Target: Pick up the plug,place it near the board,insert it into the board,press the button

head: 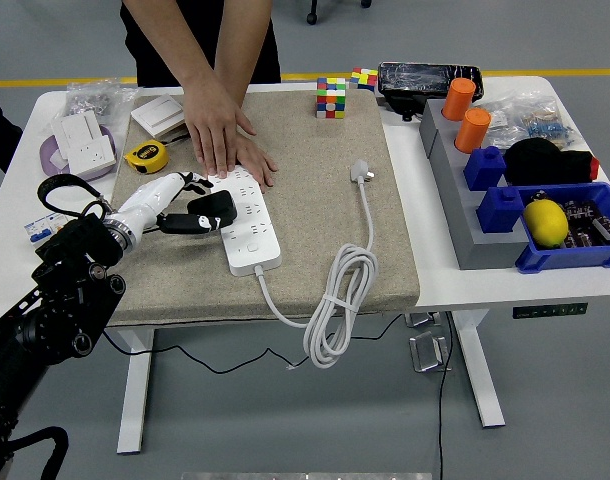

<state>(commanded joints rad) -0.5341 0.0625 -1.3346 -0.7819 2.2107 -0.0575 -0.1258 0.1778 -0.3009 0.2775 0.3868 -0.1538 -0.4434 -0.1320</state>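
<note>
I see my left hand (175, 205) reaching in from the left over the beige mat (315, 250), its white and black fingers (175, 222) open around a black plug (213, 210). The plug sits at the left edge of the white board (247, 222), touching or just over it; I cannot tell whether its pins are in a socket. Its long axis runs roughly left to right, pointing from my hand toward the board.

The board lies on the mat with its long axis running from far-left to near-right. Its white cord (335, 300) leaves the near end, loops in a bundled coil over the mat's front edge, and runs back up to a white plug head (361, 173) lying on the mat well to the right of the board.

A person stands at the far side, both hands (223, 135) pressed flat, one over the other, on the far end of the board and the mat beside it.

A yellow tape measure (145, 155) lies near the mat's far-left corner. A cube (331, 97) stands at the mat's far edge. To the right, a grey rack (455, 190) holds orange cylinders (467, 115) and blue blocks (490, 180), with a blue bin (585, 255) carrying a lemon (545, 220).

My right arm is out of view.
</note>
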